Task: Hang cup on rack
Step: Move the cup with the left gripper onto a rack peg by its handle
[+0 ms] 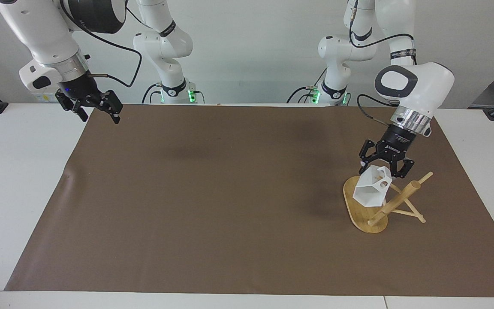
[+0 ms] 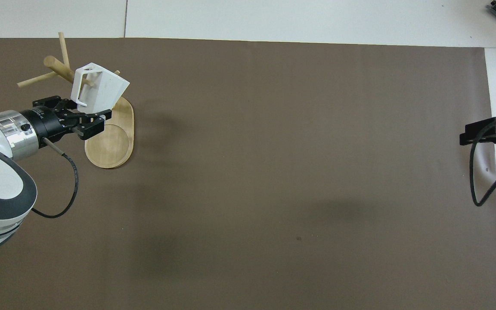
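Note:
The white faceted cup (image 1: pixel 369 193) hangs tilted over the bamboo rack's oval base (image 1: pixel 356 212), close to the rack's post (image 1: pixel 397 199). In the overhead view a thin peg shows through the handle of the cup (image 2: pixel 103 88), over the rack's base (image 2: pixel 110 148). My left gripper (image 1: pixel 384 168) is shut on the cup at its handle end, just above it, and also shows in the overhead view (image 2: pixel 85 111). My right gripper (image 1: pixel 101 116) waits open and empty in the air over the mat's edge at the right arm's end, and its tip shows in the overhead view (image 2: pixel 467 133).
A brown mat (image 1: pixel 212 193) covers most of the white table (image 1: pixel 19 180). The rack's pegs (image 1: pixel 423 177) stick out toward the left arm's end. A black cable (image 2: pixel 480 181) hangs under the right gripper.

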Tool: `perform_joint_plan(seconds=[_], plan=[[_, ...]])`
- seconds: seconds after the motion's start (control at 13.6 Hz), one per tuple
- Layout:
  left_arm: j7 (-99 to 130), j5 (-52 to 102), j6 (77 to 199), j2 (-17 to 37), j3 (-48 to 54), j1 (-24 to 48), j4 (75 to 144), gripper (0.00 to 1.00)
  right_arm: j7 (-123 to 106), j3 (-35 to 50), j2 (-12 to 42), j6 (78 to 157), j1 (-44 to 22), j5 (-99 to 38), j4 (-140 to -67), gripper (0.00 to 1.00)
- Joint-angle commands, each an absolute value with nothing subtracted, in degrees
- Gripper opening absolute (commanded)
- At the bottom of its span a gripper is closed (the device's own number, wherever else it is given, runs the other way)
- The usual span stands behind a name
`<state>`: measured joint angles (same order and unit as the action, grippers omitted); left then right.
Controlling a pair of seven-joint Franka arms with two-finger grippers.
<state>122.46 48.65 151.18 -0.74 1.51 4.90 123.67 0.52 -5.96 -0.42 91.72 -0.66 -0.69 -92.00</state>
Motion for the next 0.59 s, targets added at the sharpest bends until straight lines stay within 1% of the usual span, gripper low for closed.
perform_joint_plan(seconds=[0.0,0.52], plan=[[124.4,49.3,153.7,0.7,1.8,4.8,122.7,0.0,-0.1,-5.9,-1.7,91.0,-0.5,-0.7,-93.0,1.0],[128.9,49.3,155.7,0.8,1.7,4.7,123.1,0.0,-0.1,-5.9,-1.7,90.9,-0.5,-0.7,-93.0,1.0]])
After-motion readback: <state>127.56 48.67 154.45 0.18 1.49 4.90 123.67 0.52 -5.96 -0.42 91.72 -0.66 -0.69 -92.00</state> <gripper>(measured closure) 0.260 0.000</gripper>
